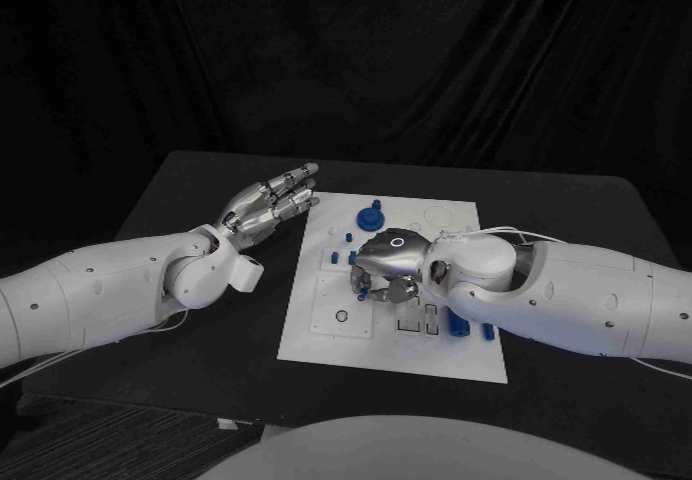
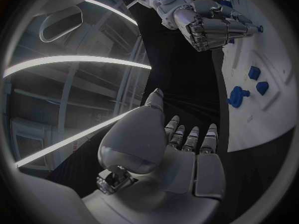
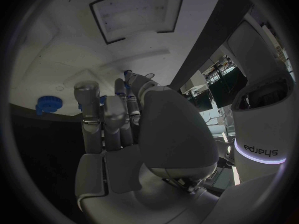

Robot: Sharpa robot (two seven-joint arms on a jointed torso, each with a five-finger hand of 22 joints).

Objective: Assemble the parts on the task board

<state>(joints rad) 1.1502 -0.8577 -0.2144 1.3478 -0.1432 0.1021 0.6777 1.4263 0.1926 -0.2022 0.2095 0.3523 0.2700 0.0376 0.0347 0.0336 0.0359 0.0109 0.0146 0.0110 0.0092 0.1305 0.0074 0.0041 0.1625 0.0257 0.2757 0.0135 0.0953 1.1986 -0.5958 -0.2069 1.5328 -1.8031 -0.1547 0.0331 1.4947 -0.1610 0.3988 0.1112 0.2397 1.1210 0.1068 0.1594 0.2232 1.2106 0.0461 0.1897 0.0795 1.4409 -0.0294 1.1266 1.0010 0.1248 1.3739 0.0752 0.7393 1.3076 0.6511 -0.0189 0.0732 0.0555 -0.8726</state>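
While the left hand (image 1: 268,210) hovers open beside the white rectangular task board (image 1: 325,335), the right hand (image 1: 387,262) curls over its small blue parts (image 1: 371,214); whether it holds one is unclear.

Two glossy white arms (image 1: 101,290) with dark screws end in silver, many-fingered hands (image 1: 267,208).

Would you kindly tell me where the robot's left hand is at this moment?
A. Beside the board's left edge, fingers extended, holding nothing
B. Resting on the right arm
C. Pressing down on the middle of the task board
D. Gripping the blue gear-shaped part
A: in the head view the left hand is beside the task board, its fingers extended and holding nothing.
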